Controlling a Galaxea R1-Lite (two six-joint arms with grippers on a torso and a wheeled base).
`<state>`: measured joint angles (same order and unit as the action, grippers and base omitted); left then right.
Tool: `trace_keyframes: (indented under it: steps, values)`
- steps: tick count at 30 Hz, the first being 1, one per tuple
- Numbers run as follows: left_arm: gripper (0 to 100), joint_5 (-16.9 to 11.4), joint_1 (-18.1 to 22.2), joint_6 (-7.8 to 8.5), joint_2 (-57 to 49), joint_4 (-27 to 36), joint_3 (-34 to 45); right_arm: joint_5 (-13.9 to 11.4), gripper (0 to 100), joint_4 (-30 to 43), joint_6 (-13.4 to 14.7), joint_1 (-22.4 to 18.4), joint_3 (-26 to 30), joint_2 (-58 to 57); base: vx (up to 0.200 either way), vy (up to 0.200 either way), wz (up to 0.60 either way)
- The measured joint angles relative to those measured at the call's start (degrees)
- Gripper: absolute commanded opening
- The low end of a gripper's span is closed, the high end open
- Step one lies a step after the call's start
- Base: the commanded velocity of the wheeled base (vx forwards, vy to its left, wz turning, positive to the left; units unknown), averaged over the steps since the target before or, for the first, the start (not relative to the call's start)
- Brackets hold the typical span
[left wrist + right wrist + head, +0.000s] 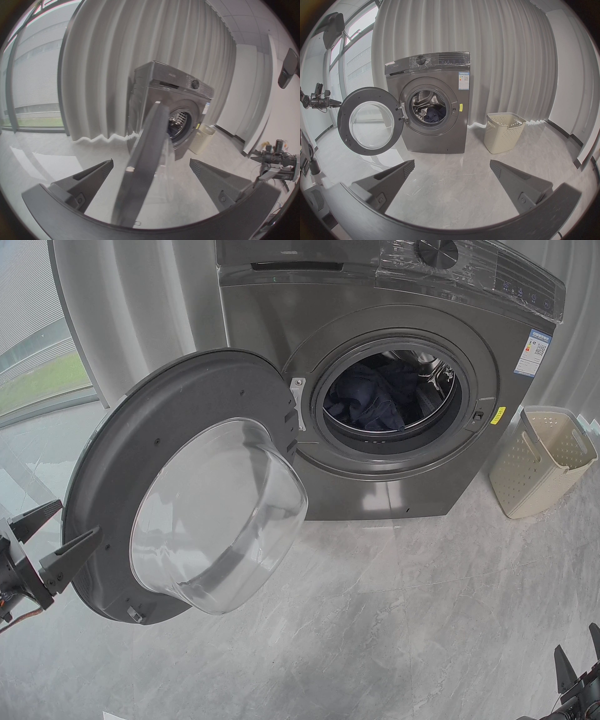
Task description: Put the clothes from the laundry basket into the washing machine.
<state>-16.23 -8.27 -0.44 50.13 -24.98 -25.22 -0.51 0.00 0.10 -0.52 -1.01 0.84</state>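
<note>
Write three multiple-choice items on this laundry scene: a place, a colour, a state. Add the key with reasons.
1. Relative to the washing machine, the laundry basket stands: A) on top; B) on the floor, robot's right; C) inside.
2. The clothes in the drum are: A) dark blue; B) white; C) red.
3. The door is: A) shut; B) wide open; C) lying flat.
Key: 1 B, it rests on the floor beside the machine; 2 A, dark blue fabric shows in the opening; 3 B, it stands swung aside, drum exposed.
</note>
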Motion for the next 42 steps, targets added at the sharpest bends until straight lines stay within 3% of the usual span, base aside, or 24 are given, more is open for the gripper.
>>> trace_keyframes:
  steps: [7,10,13,17,21,26,30,37,42]
  values:
    - [100,0.55,-12.18,-0.46,1.46,-0.01,-1.18,0.02,100,0.0,0.0,0.01,0.0,0.0,0.0,0.0,0.0]
    - [100,1.32,-17.83,-2.05,0.94,0.13,-1.45,0.0,100,0.0,0.0,0.01,0.0,0.0,0.0,0.0,0.0]
    - [100,4.0,-21.6,-4.23,0.26,0.13,-1.84,0.0,100,0.0,0.0,0.0,0.0,0.01,0.0,0.0,0.0]
    - [100,7.36,-22.52,-4.46,0.09,0.0,-3.05,0.0,100,0.0,0.0,0.0,0.0,0.01,0.0,0.0,0.0]
    - [100,10.35,-20.02,-4.51,0.94,-0.34,-5.18,0.0,100,0.0,0.0,0.0,0.0,0.01,0.0,0.0,0.0]
    - [100,11.01,-14.58,-4.02,4.22,-0.9,-7.16,0.02,100,0.0,0.0,0.0,0.0,0.04,0.0,0.0,0.0]
    - [100,11.17,-12.98,-3.58,8.14,-2.11,-7.98,0.02,100,0.0,0.0,0.01,0.0,0.04,0.0,0.0,0.0]
    - [100,11.08,-13.29,-3.61,15.6,-5.84,-10.35,0.0,100,0.0,-0.05,0.0,0.0,0.04,0.0,0.0,0.0]
    - [100,11.11,-16.53,-3.91,20.37,-8.11,-12.04,0.02,100,0.0,-0.1,0.0,0.0,0.04,0.0,0.0,0.0]
